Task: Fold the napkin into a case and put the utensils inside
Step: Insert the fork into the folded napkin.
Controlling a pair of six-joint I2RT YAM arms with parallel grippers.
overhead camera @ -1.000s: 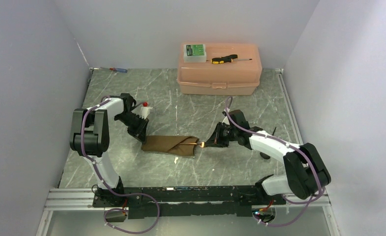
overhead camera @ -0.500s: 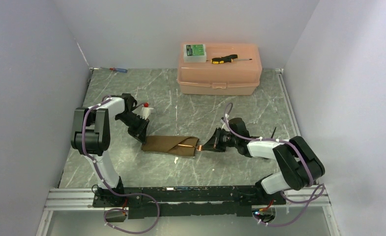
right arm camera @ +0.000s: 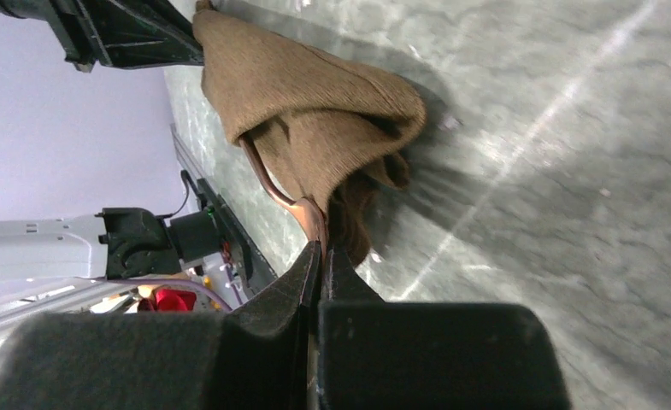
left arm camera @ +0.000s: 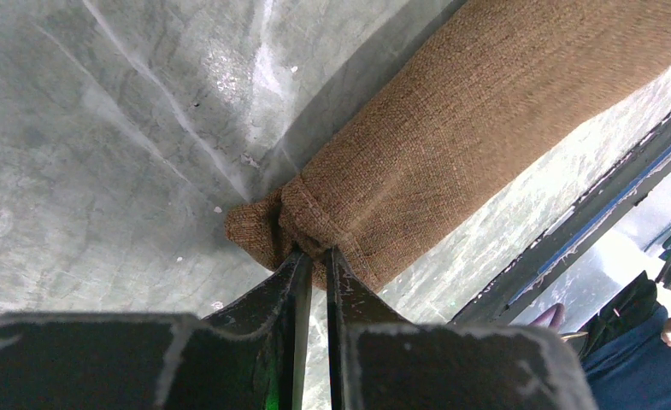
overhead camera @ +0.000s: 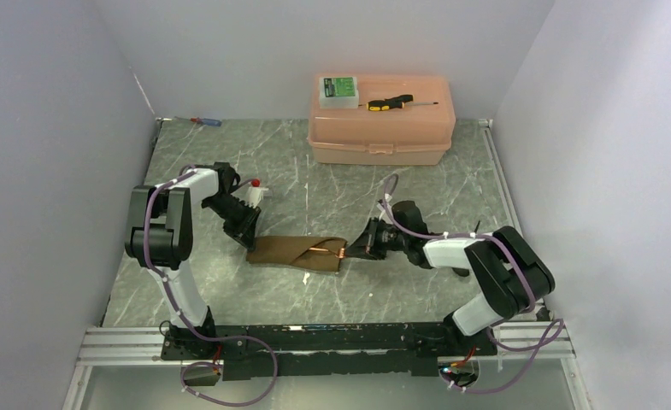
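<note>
Napkin case [overhead camera: 296,252] folded; left gripper [left arm camera: 316,254] pinches left end, right gripper [right arm camera: 320,249] clamps copper utensil [right arm camera: 302,209] entering open right end. Insertion step, seemingly; next: straight leftward push, then release.

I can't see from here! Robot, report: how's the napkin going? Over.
Left pincer shut on case end. Right pincer shut on utensil, partly inside case. Nothing in the way.

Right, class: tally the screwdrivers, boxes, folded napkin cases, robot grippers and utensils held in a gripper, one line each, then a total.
Screwdrivers: 2 (yellow-and-black screwdriver, blue-and-red screwdriver)
Boxes: 2 (pink plastic box, small green-labelled box)
Napkin cases: 1 (brown napkin case)
Grippers: 2 (left gripper, right gripper)
Held utensils: 1 (copper-coloured utensil)
Total: 8
</note>
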